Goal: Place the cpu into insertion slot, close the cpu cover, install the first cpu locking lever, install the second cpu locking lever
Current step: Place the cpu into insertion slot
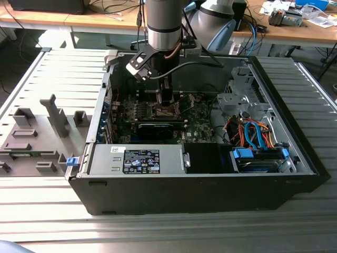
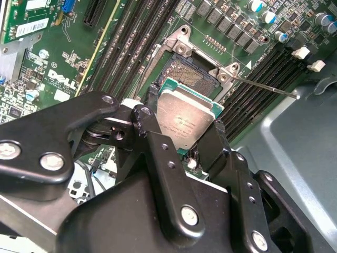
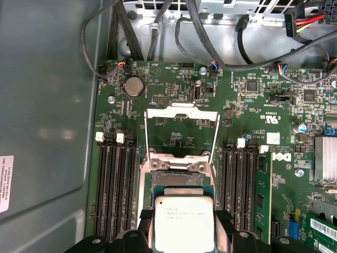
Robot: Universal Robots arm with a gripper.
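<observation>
One cpu [image 2: 185, 119], pinched at its edges between the fingers of your gripper [image 2: 184, 124], hangs over the insertion slot [image 2: 190, 76]; the cpu cover [image 3: 181, 112] stands open.

A lab: open computer case [image 1: 200, 190] on slatted table [image 1: 158, 232], cluttered desks [image 1: 316, 31] behind.

Light: bright daylight, ext. view's upper left
Shadow: PC case [image 1: 200, 195] interior dim
Glare: soft sheen, cpu [image 3: 184, 224] top
</observation>
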